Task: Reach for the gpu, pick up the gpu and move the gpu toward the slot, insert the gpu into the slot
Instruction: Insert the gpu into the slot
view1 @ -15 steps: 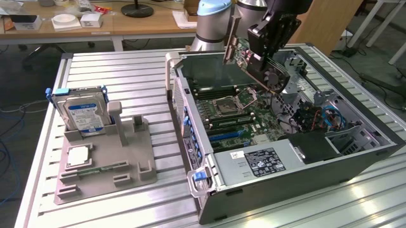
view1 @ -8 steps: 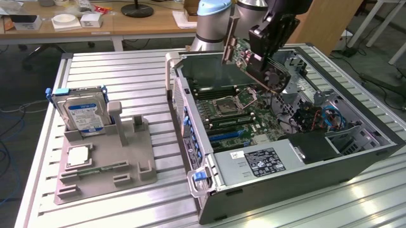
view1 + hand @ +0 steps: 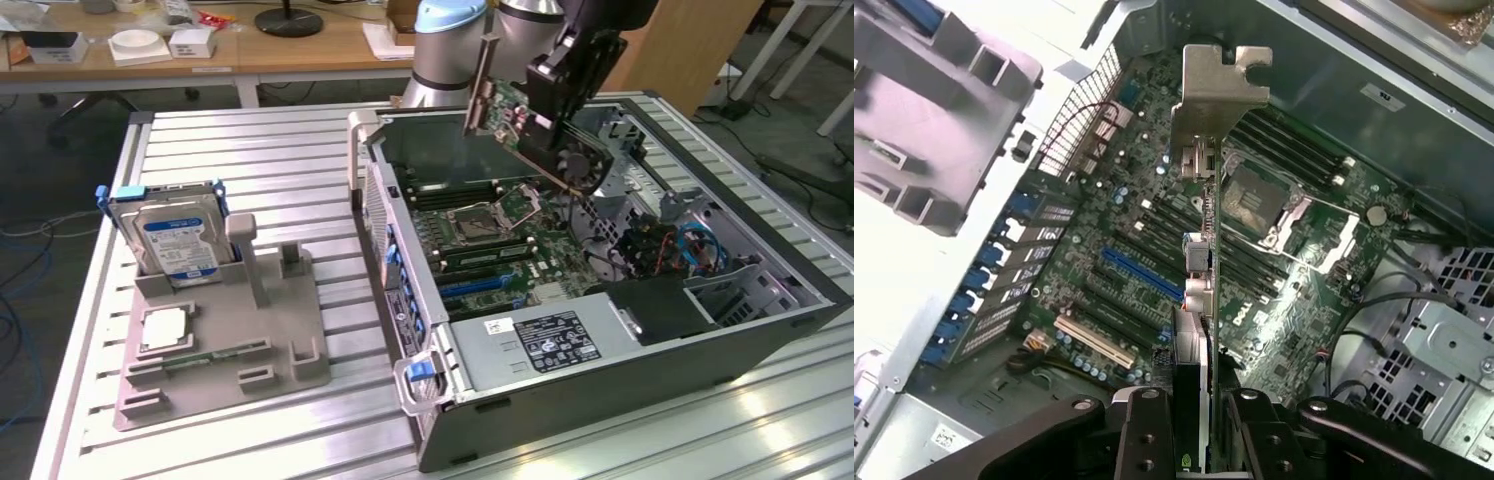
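My fingers [image 3: 1149, 435] sit closest, narrowed and clamped from both sides on the gpu [image 3: 1201, 270], so my gripper [image 3: 1204, 425] holds the card edge-on with its silver bracket [image 3: 1219, 90] at the far end. From outside, the gpu [image 3: 527, 125] hangs tilted in the air over the open computer case [image 3: 601, 370], clear of the board, bracket toward the exterior view's left. Below it lies the green motherboard [image 3: 534, 260]. The slot [image 3: 1142, 275], a long blue strip, lies just to one side of the card's line and is not touched by it. A white connector strip [image 3: 1094, 340] runs parallel, further out. The square processor socket [image 3: 487, 215] lies near the board's middle. The case lies on a slatted metal table [image 3: 240, 150]. Well apart, toward the exterior view's left, a grey holder [image 3: 267, 340] carries an upright hard drive [image 3: 180, 240] and a small processor chip [image 3: 163, 328].
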`<action>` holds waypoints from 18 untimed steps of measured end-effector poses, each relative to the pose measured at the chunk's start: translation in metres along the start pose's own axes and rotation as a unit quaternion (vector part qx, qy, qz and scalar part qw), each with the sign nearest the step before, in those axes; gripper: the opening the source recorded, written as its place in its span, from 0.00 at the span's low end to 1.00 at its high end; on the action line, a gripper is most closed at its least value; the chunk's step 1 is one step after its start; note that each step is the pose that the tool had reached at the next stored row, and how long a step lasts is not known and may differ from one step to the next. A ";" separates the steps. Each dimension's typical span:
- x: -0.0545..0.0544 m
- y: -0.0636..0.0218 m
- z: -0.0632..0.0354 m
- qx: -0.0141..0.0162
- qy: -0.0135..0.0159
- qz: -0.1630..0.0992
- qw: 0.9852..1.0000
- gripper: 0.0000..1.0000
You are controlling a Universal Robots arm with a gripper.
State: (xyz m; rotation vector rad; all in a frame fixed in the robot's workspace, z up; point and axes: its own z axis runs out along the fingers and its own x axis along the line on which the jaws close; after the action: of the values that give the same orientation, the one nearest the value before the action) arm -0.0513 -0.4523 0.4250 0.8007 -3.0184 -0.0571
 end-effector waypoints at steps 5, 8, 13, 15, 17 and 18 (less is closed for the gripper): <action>0.000 -0.0002 0.0000 0.000 0.001 -0.017 1.000 0.26; 0.000 -0.0003 0.0000 0.000 0.001 -0.027 1.000 0.26; 0.000 -0.0004 0.0000 0.000 0.001 -0.044 0.999 0.26; 0.000 -0.0004 -0.0001 0.000 0.002 -0.052 0.999 0.26; 0.000 -0.0004 0.0000 0.000 0.002 -0.059 0.998 0.26; 0.000 -0.0004 0.0000 0.000 0.002 -0.063 0.998 0.26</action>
State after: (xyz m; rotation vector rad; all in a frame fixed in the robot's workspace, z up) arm -0.0513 -0.4528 0.4250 0.9895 -2.9600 -0.0582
